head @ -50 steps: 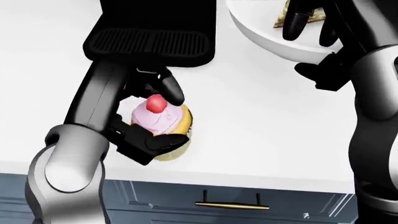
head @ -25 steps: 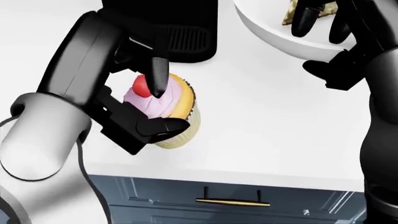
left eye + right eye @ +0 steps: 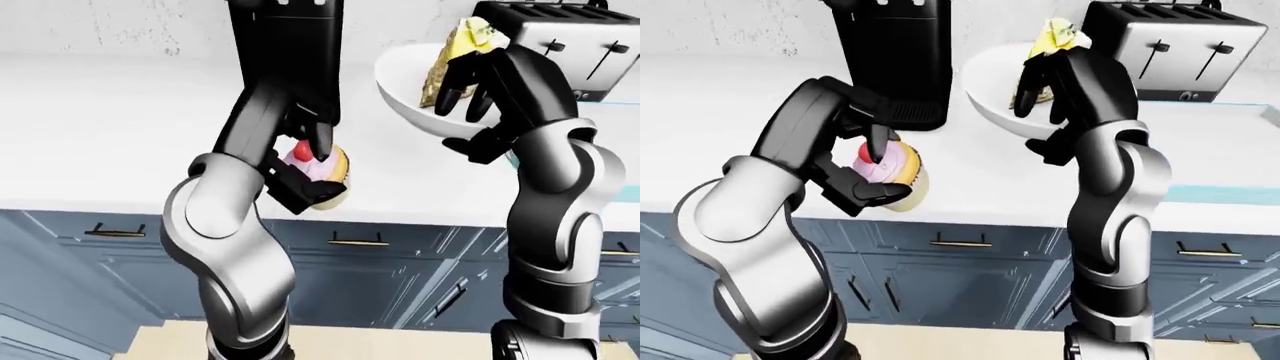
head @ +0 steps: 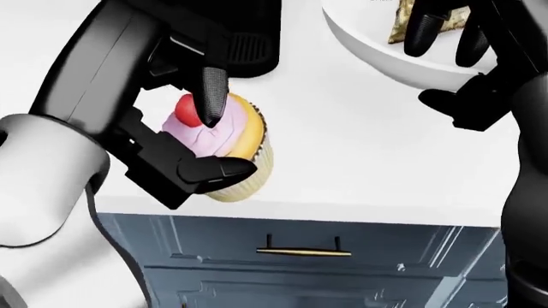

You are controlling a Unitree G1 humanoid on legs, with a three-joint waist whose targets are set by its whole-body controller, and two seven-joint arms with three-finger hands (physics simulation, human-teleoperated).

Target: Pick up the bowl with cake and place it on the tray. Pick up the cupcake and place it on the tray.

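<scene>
Holding both loads aloft, our left hand [image 4: 201, 138] pinches the cupcake [image 4: 224, 147] and our right hand [image 3: 1065, 82] grips the bowl with cake [image 3: 1000, 94]; neither has reached the pale blue tray, partly seen at the right.

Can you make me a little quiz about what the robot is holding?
1. True or false: the left hand grips the pink-frosted cupcake with a red cherry.
2. What sits in the white round bowl held by the right hand? A) yellow cake slice B) apple C) spoon
3. Which appliance stands at the right-eye view's top right?

Key: 1 true; 2 A, the yellow cake slice; 3 the silver metal toaster.
</scene>
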